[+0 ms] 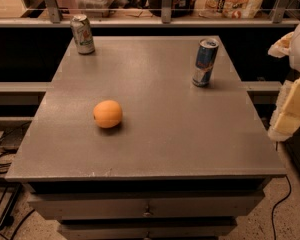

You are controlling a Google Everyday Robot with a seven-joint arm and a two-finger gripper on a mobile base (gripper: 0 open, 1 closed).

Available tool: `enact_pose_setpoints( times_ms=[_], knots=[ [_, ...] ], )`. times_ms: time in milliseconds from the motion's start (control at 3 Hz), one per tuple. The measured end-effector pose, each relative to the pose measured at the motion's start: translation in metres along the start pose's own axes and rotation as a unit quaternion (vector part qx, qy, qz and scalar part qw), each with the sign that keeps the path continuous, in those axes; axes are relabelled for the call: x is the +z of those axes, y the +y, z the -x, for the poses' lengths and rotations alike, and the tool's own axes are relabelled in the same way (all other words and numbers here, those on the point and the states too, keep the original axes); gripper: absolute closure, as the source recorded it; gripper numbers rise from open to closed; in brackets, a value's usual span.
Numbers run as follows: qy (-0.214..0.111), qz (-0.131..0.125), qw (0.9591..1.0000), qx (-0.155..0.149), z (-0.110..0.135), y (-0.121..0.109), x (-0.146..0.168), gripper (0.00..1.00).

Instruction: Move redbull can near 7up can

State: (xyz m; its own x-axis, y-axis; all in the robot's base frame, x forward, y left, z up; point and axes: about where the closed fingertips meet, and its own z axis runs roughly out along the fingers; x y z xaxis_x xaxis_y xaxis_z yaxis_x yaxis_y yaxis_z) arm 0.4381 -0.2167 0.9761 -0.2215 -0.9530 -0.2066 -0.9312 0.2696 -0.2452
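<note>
The redbull can (205, 62), slim, blue and silver, stands upright at the back right of the grey table (155, 144). The 7up can (83, 34), pale with green marking, stands upright at the table's back left corner. The two cans are far apart, almost the table's width. My gripper (291, 111) shows as cream and white parts at the right edge of the view, beside the table's right side, to the right of and nearer than the redbull can. It touches nothing.
An orange (108, 114) lies left of the table's middle, between the two cans and nearer the front. A shelf rail (160, 20) with packages runs behind the table. Cables (0, 159) lie on the floor at left.
</note>
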Motion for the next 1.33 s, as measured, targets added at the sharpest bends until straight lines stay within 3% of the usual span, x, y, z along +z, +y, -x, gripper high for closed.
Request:
enact_pose_setpoints(
  times_ms=[667,1000,1333],
  knots=[
    [-0.014,-0.005,0.9999,0.006,0.0,-0.003,0.001,0.0],
    [-0.078,-0.011,0.9964,0.032,0.007,-0.017,0.011,0.0],
    [-0.185,-0.032,0.98,0.066,0.029,-0.051,0.026,0.0]
  ],
)
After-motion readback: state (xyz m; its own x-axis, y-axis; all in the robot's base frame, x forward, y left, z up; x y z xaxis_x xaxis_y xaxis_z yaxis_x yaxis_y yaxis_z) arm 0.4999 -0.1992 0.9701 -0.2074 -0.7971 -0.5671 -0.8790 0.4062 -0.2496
